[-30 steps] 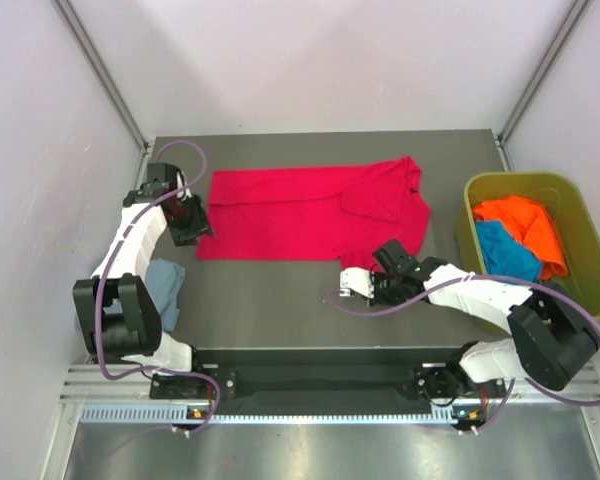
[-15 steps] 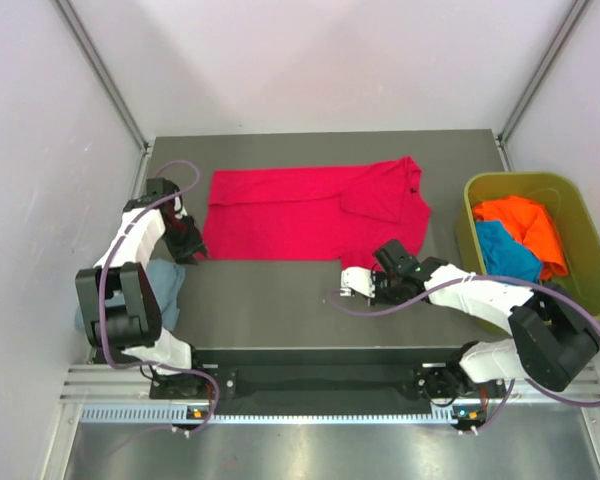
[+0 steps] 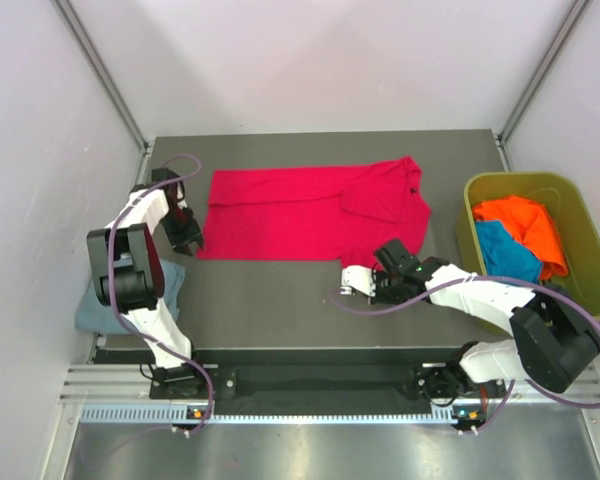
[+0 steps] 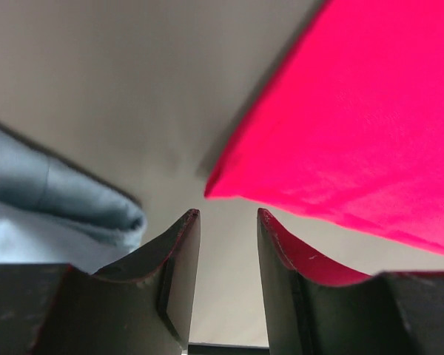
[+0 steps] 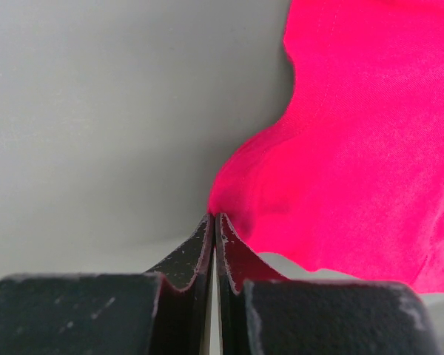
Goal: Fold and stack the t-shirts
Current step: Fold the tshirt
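A crimson red t-shirt (image 3: 300, 212) lies spread across the middle of the table. My left gripper (image 3: 191, 242) is open and empty at the shirt's near-left corner; in the left wrist view that corner (image 4: 229, 181) lies just beyond the gripper (image 4: 222, 213). A grey-blue t-shirt (image 3: 130, 298) lies folded at the near left and also shows in the left wrist view (image 4: 52, 222). My right gripper (image 3: 384, 257) is shut on the red shirt's near hem (image 5: 281, 185), pinched at the tips (image 5: 214, 216). An orange t-shirt (image 3: 528, 222) and a turquoise t-shirt (image 3: 504, 250) lie in the bin.
An olive-green bin (image 3: 578, 215) stands at the table's right edge. White walls enclose the table on the left, back and right. The left arm's cable loops over the table's left edge.
My left arm has swung its elbow towards the back of the table, uncovering more of the grey-blue shirt. Its gripper stays by the red shirt's near-left corner. The right arm has not moved.
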Tool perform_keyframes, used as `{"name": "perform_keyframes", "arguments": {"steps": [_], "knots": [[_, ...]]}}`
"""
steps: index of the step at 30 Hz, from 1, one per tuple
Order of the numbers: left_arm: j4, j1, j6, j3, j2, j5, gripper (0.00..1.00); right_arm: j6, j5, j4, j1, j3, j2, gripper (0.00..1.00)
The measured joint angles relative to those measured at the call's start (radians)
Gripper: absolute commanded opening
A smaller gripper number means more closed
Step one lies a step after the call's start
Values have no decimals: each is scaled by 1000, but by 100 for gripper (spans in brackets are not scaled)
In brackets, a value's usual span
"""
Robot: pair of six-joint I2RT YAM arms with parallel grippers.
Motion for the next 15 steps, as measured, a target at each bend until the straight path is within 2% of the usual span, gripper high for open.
{"name": "perform_keyframes", "arguments": {"steps": [8,15], "knots": [[8,1,26,34,94,-34,40,10,0,3,-5,0,-1,0],[24,1,34,61,128,-36,32,15,-1,6,-11,1,-1,0]]}}
